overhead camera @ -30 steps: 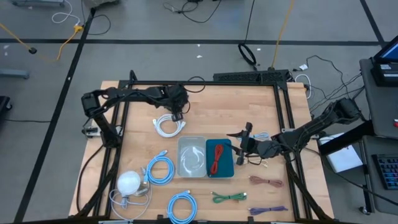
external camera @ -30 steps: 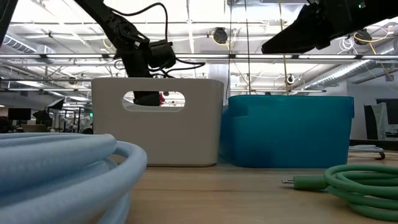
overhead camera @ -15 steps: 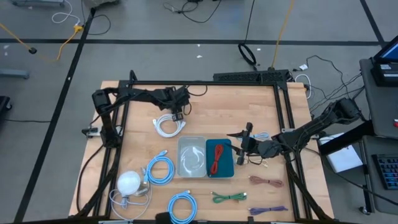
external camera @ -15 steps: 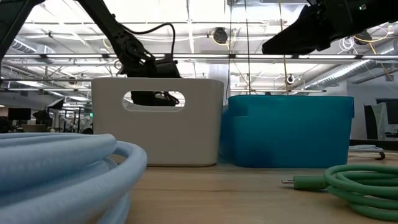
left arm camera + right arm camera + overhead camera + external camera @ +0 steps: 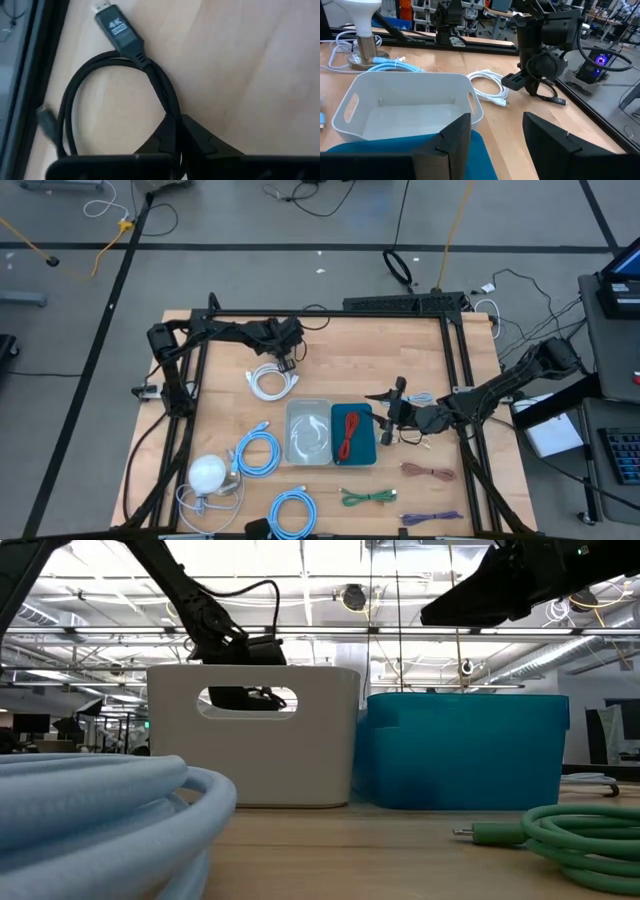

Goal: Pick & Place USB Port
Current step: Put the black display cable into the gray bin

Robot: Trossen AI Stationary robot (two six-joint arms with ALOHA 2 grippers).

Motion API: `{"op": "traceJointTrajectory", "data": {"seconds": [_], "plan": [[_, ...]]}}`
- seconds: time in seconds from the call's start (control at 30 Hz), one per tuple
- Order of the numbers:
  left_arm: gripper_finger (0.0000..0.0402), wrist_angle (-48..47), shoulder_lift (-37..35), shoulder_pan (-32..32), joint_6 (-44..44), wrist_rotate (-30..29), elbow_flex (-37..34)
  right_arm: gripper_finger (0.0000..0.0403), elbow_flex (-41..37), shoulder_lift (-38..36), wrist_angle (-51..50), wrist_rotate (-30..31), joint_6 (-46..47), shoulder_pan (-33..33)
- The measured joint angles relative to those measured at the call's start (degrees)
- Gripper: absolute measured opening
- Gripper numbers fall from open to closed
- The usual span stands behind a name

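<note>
Right wrist view across a wooden counter (image 5: 485, 120).
The right tool (image 5: 492, 131), fingers apart, hangs over a teal bin (image 5: 395, 150) beside a white bin (image 5: 405, 102). Beyond, the left tool (image 5: 527, 82) grips a black cable (image 5: 551, 95) near a white cable (image 5: 492, 85).

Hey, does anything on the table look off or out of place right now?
Nothing is spilled or damaged. One oddity: the coiled black cable pinched in the left gripper, at the table's back, has a plug marked "4K", so it looks like a video cable rather than USB. The right gripper waits open by the teal plastic bin.
</note>
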Motion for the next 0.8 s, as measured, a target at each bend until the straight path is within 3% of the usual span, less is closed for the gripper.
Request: {"op": "traceJointTrajectory", "data": {"seconds": [0.23,0.4,0.57,0.8], "plan": [[0.0006,1.0,-11.4,-3.6,1.2,-1.5,0.1,0.0171,0.0,0.0,0.5,0.1,0.3,0.0],[0.0006,1.8,-22.3,-9.9,1.9,1.0,0.2,0.0171,0.0,0.0,1.2,0.1,1.0,0.0],[0.0006,-1.2,-28.2,-21.4,0.8,4.9,0.2,0.0171,0.0,0.0,1.3,0.2,1.7,0.0],[0.0006,-2.5,-26.5,-42.9,-6.3,3.2,0.2,0.0171,0.0,0.0,1.3,0.2,2.9,0.0]]}}
